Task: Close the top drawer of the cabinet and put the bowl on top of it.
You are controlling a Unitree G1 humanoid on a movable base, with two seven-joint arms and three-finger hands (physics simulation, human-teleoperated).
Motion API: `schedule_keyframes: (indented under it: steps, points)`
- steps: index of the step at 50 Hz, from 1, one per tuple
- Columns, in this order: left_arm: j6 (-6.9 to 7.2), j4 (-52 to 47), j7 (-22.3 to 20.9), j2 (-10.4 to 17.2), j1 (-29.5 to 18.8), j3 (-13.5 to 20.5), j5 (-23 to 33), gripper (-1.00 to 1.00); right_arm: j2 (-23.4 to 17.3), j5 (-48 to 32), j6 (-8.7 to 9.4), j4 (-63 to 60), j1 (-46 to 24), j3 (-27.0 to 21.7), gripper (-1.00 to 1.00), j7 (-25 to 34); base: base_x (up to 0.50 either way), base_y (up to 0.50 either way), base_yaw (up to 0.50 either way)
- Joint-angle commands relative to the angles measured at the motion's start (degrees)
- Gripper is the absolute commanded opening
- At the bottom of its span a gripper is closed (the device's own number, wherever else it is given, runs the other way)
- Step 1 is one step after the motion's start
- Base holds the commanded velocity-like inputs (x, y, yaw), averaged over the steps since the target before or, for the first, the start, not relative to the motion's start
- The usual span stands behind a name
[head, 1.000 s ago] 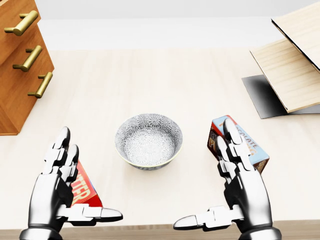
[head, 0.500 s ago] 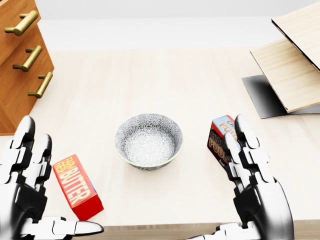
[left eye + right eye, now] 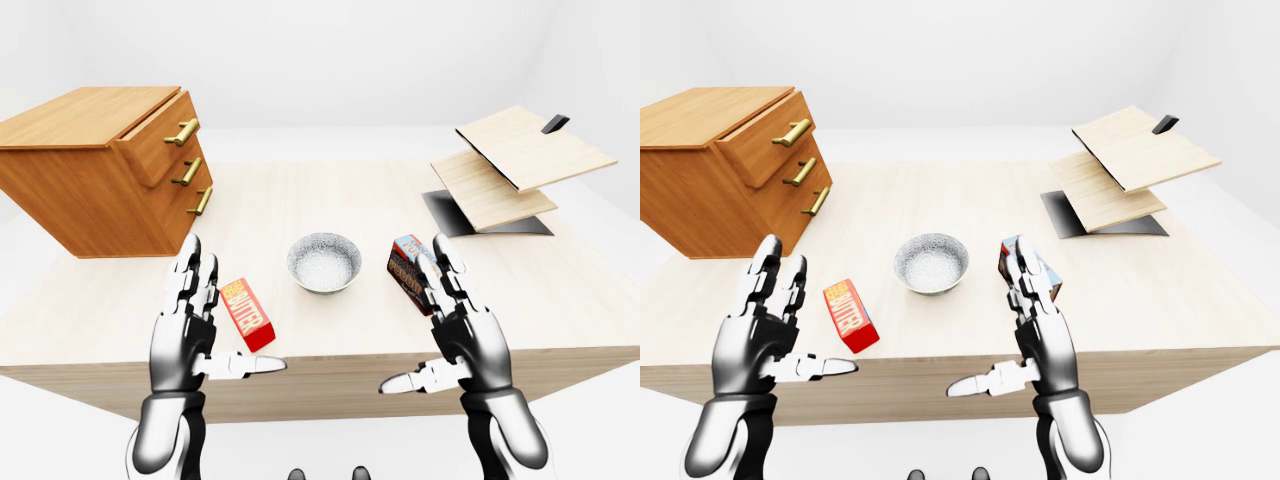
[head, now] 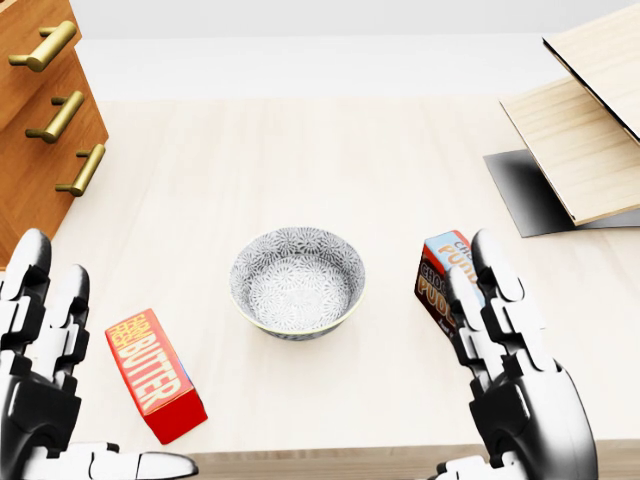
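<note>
One pale wooden table (image 4: 300,160) carried everything. At the left of the left-eye view stood one brown wooden cabinet (image 3: 95,170) with three drawers and three brass bar handles (image 3: 183,131). Its top drawer (image 3: 160,135) jutted out past the two below.

One grey-and-white patterned ceramic bowl (image 4: 297,282) sat on the table near the middle of the head view, well apart from the cabinet. To its left lay one red box (image 4: 155,374) reading "BUTTER". To its right stood one blue-and-brown box (image 4: 437,275); "CHO" and "PUD" could be read, the rest hidden by fingers. At the right, two light wooden boards (image 3: 510,165) sat tilted over one dark base.

The left hand (image 3: 182,340) and right hand (image 3: 470,345) hovered at the table's near edge, fingers spread, thumbs pointing inward, gripping nothing.
</note>
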Motion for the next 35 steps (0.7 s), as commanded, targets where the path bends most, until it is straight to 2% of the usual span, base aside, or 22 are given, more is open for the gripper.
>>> schedule_keyframes:
  steps: [1,14,35]
  points:
    - [0.0,-0.78,-0.42,-0.05,0.46,0.0,-0.34,1.0,0.0,0.53,0.0,-0.29,0.34,-0.12,1.0,0.89,0.0,0.0,0.0]
    - [0.0,-1.02,-0.72,-0.05,0.6,-0.09,-0.33,1.0,-0.02,1.39,0.0,-1.32,0.78,-0.28,1.0,1.46,0.0,0.0,0.0]
    - [0.0,-1.49,-1.14,-0.16,0.69,0.53,-0.86,1.0,-0.16,1.96,0.0,-1.79,1.04,-0.05,1.0,2.09,0.2,0.0,0.0]
